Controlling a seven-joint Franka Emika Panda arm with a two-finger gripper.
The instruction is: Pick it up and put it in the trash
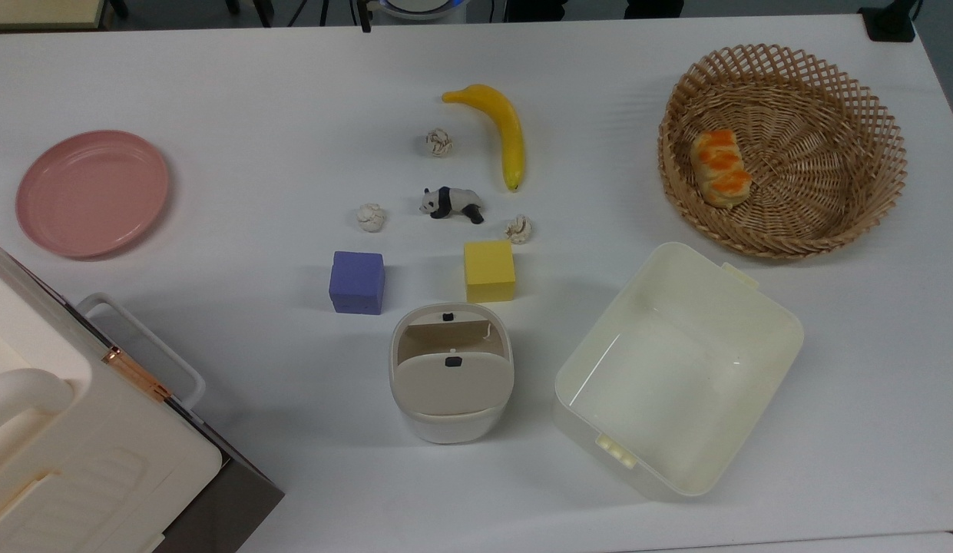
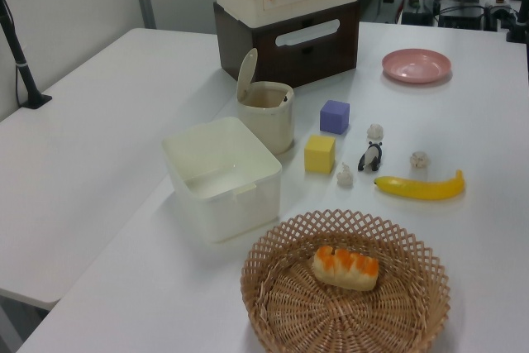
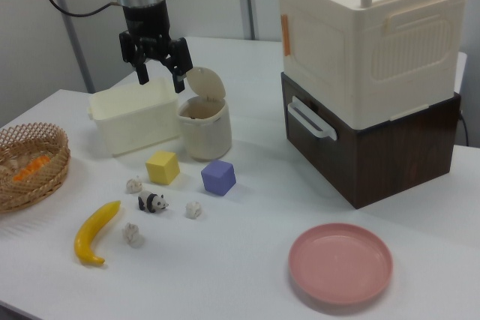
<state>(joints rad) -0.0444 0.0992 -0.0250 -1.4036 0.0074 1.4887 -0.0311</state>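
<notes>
The gripper hangs high near the table edge, away from the trash bin, jaws spread and empty. The pale paper wad lies left of the panda in the top view.

Top view: overhead, looks straight down on worktop, moderately close. Left view: oblique, from wicker basket end, faces stacked boxes. Right view: oblique, opposite end, pink plate nearest, basket far on right view's left. All three share banana, cubes, bin, tub.
</notes>
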